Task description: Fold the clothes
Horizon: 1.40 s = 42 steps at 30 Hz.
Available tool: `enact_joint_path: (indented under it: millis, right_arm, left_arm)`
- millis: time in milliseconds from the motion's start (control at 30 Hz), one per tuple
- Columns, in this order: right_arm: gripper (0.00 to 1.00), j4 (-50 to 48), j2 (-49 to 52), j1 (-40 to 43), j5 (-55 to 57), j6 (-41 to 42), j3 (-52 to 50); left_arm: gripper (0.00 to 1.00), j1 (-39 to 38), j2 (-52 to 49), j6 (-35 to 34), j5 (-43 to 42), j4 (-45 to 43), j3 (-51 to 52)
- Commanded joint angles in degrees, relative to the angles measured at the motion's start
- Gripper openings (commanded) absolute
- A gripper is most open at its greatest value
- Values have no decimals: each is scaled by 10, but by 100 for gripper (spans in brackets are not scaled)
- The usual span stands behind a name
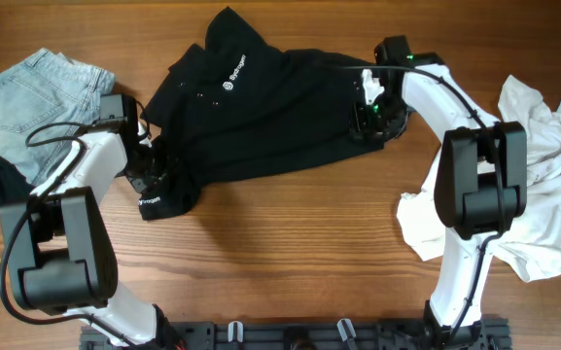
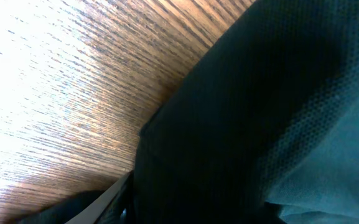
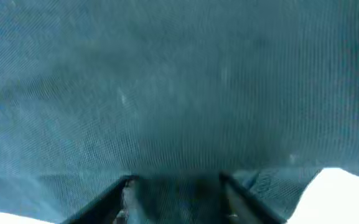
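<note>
— Holding the black shirt (image 1: pixel 261 107)?
— I cannot tell. My left fingers (image 1: pixel 148 168) are on its lower-left corner, my right fingers (image 3: pixel 124 198) at its right edge; cloth covers both. It lies on the tabletop (image 1: pixel 290 228).

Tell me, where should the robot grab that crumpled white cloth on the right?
Probably the loose flap of the white cloth, the part sticking out toward the middle of the table. It lies fairly flat on the wood, so fingers could come down from above on that side and pinch its edge. The rest is bunched in thick folds.
</note>
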State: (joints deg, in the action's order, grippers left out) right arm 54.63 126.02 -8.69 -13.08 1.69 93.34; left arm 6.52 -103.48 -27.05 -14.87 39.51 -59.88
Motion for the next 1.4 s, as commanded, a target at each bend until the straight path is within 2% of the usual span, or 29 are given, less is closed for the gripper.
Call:
enact_joint_path:
  millis: [0, 67, 133, 167, 200, 267, 300, 367, 533, 700, 833, 967, 1067, 1367]
  right_arm:
    - [4, 11, 6, -8, 4, -1, -7]
    - [4, 80, 6, -5, 86, -1, -7]
    - [4, 148, 5, 2, 201, 55, -7]
    - [13, 184, 5, 9, 263, 96, -7]
    - [27, 216, 5, 17, 297, 115, -7]
    - [39, 233, 5, 28, 293, 117, -7]
    - [43, 242, 5, 33, 276, 87, -7]
    - [42, 252, 5, 36, 239, 73, -7]
    - [43, 205, -7, 36, 125, 43, -4]
    - [43, 167, -49, 36, 68, 44, 7]
    - [43, 148, -56, 36, 66, 52, 7]
    - [43, 105, -56, 36, 66, 108, 7]
    - [44, 82, -55, 35, 67, 120, 4]
    - [44, 39, -55, 35, 71, 195, -65]
  left_arm:
    - [45, 0, 14, 12, 6, 2, -5]
    - [45, 0, 14, 12, 5, 3, -5]
    - [45, 0, 14, 12, 5, 5, -5]
    - [45, 0, 14, 12, 5, 7, -5]
    - [45, 0, 14, 12, 5, 7, -5]
    - [45, 0, 14, 12, 5, 10, -5]
    - [45, 0, 14, 12, 5, 13, -5]
    - [45, 0, 14, 12, 5, 27, -5]
    - [45, 0, 14, 14, 6, 59, -5]
    - [45, 0, 14, 27, 6, 60, -5]
    - [46, 0, 14, 27, 6, 57, -5]
    - [46, 0, 14, 27, 6, 58, -5]
    - [45, 0, 14, 27, 6, 60, -5]
    - [46, 0, 14, 27, 6, 60, -5]
